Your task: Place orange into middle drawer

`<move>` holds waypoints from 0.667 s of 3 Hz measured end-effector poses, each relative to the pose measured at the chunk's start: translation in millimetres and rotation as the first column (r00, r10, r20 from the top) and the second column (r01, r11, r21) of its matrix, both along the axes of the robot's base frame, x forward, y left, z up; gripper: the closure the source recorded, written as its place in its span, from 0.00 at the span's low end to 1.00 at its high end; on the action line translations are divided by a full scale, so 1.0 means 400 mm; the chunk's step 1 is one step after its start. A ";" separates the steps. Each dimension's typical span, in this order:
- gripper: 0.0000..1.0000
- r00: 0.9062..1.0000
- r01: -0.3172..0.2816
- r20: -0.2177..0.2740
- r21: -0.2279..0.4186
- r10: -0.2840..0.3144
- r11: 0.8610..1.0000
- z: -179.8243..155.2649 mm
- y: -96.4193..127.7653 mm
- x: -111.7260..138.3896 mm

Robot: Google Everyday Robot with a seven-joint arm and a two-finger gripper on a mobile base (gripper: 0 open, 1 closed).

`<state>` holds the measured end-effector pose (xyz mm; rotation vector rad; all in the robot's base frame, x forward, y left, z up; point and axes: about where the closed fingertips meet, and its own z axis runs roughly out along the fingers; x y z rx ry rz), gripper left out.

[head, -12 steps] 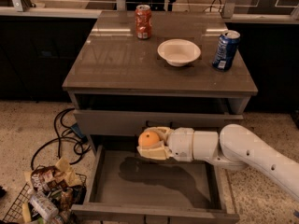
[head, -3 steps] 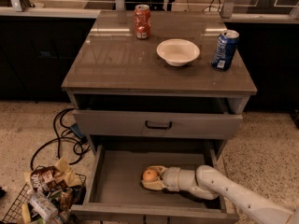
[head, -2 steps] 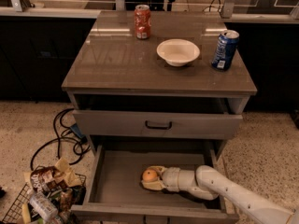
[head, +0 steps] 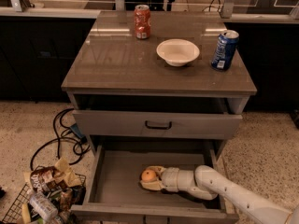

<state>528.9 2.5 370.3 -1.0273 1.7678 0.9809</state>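
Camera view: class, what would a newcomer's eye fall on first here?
First, the white arm reaching from the lower right into the open drawer, its hand opening round the orange near the drawer's middle. Next, the red can, bowl and blue can standing on the cabinet top. Last, the wire basket of rubbish on the floor at lower left.

One camera, set high in front of the table, faced down and forward at mid range. Hand sat low centre of frame, inside the open drawer; arm from lower right.
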 end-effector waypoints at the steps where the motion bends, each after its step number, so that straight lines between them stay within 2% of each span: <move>1: 0.12 1.000 -0.003 -0.001 0.002 0.003 1.000 0.000 0.005 -0.002; 2: 0.00 1.000 -0.006 -0.002 0.003 0.006 1.000 0.000 0.010 -0.003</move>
